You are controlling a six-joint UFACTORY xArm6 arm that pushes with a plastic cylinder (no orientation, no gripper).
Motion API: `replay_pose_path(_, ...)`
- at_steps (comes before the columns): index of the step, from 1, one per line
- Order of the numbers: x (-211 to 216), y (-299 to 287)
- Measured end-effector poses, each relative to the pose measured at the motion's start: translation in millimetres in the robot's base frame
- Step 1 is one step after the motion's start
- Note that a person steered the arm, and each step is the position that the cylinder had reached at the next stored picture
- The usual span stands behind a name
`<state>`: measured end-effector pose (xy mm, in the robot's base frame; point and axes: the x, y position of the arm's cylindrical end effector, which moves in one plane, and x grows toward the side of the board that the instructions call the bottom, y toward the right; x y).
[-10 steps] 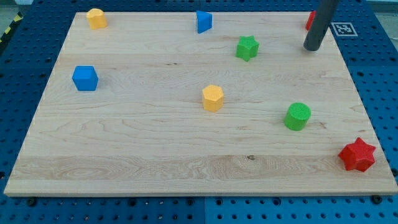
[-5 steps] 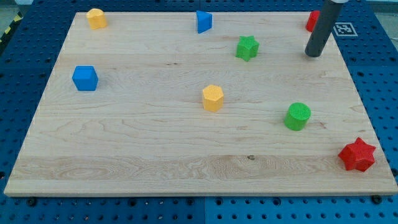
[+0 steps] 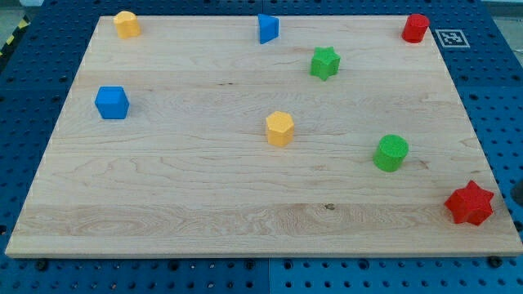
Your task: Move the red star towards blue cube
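The red star (image 3: 470,203) lies at the board's bottom right corner, close to the right edge. The blue cube (image 3: 112,103) sits far across the board, at the left side above mid-height. The two are widely apart, with the yellow hexagonal block (image 3: 279,128) roughly between them. My tip shows only partly in this view, at the right edge, just right of the red star.
A green cylinder (image 3: 391,153) stands up and left of the red star. A green star (image 3: 324,62), a blue wedge-like block (image 3: 267,28), a yellow block (image 3: 127,24) and a red cylinder (image 3: 415,28) lie along the top. The wooden board (image 3: 204,204) rests on a blue perforated table.
The rod stood at the top right near the red cylinder, moved slightly down, and is now at the right edge of the view beside the red star, partly in sight. The red cylinder is fully uncovered. No block has moved.
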<state>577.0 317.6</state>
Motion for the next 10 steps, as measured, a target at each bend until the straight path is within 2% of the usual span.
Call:
replay_pose_path(1,2,-1)
replay_pose_path(3,1,-89)
replay_pose_path(4,0,-112)
replay_pose_path(6,-28,-163)
replay_pose_path(10,-47,-366)
